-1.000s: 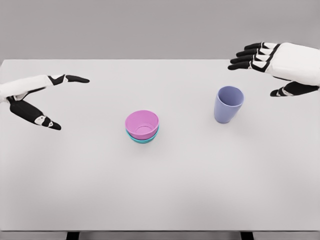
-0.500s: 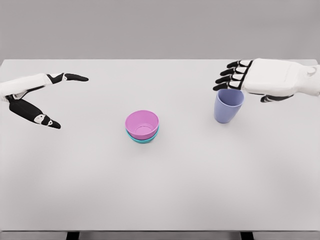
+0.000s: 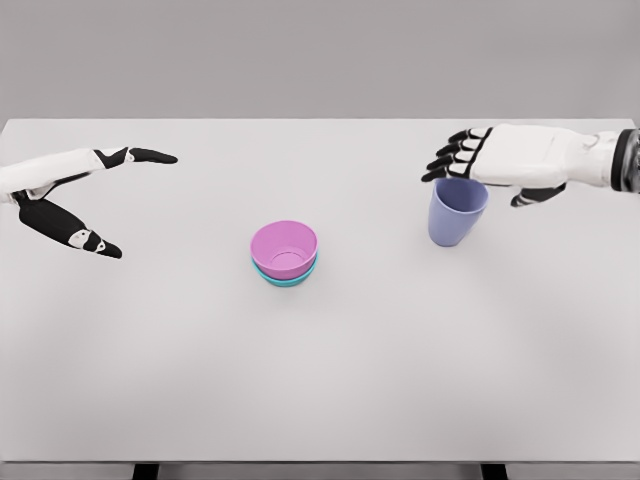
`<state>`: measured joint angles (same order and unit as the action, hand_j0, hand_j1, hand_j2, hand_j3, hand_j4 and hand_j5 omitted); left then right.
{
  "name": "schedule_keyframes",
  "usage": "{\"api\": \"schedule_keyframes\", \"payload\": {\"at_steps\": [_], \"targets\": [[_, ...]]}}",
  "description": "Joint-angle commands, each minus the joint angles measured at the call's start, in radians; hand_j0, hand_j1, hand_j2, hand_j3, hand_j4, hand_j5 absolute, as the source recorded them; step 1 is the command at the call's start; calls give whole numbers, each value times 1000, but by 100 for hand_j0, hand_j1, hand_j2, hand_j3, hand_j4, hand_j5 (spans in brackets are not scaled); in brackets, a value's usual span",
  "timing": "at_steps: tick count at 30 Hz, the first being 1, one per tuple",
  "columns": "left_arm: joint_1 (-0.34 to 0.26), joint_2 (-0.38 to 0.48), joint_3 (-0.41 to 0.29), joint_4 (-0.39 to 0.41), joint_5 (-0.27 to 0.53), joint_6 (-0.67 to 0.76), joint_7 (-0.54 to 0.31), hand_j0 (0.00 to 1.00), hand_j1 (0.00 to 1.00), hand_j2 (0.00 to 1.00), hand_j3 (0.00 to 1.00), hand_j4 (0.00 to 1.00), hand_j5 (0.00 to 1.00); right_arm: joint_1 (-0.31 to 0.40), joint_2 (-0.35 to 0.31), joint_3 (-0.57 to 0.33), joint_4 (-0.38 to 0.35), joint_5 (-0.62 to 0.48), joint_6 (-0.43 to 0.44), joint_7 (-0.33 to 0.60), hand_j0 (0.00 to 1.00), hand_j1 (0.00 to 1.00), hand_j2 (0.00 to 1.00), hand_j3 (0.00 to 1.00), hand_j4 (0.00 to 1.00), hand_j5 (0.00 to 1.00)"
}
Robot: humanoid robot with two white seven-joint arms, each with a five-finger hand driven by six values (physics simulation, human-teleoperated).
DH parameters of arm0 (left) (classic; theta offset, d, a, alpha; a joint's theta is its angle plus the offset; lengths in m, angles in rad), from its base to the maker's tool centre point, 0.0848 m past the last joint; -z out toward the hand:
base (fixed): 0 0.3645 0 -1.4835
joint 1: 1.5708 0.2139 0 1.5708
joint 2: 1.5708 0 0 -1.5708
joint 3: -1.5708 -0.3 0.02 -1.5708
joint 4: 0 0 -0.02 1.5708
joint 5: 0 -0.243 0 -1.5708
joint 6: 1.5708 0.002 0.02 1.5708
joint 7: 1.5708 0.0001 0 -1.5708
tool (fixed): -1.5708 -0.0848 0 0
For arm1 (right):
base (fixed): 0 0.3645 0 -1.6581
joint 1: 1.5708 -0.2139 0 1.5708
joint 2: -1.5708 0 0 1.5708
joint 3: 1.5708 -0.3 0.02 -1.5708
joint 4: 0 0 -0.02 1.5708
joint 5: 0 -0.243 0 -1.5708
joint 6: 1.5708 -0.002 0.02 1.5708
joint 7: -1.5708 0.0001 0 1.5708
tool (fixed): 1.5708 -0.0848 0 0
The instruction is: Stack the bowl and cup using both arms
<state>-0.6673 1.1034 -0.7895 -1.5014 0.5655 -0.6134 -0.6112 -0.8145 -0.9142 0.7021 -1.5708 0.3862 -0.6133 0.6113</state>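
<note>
Overhead, right hand (image 3: 490,165), fingers spread, perhaps touching the purple cup (image 3: 457,211); stacked bowls (image 3: 285,254) apart, left hand (image 3: 70,195) open

white worktop (image 3: 320,380): pink bowl (image 3: 284,247) nested in teal bowl (image 3: 284,277), near centre. lavender cup (image 3: 457,210), upright, well apart to the right. right hand (image 3: 495,162) palm down over the cup's rim, fingers extended, nothing grasped. left hand (image 3: 75,195) at far left, fingers spread, holding nothing.
</note>
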Motion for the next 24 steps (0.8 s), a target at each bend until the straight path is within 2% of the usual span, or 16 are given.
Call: {"api": "schedule_keyframes", "payload": {"at_steps": [1,8,24], "targets": [[0,1,1,1,8,3,0,100,100,100,100,100,100,-2,20,23,34,10,2,0,100,100,100,100,100,100],[0,-4,1,15,10,3,0,100,100,100,100,100,100,-25,41,80,86,33,2,0,100,100,100,100,100,100],[0,-4,1,15,8,3,0,100,100,100,100,100,100,-58,98,119,164,53,2,0,100,100,100,100,100,100]]}}
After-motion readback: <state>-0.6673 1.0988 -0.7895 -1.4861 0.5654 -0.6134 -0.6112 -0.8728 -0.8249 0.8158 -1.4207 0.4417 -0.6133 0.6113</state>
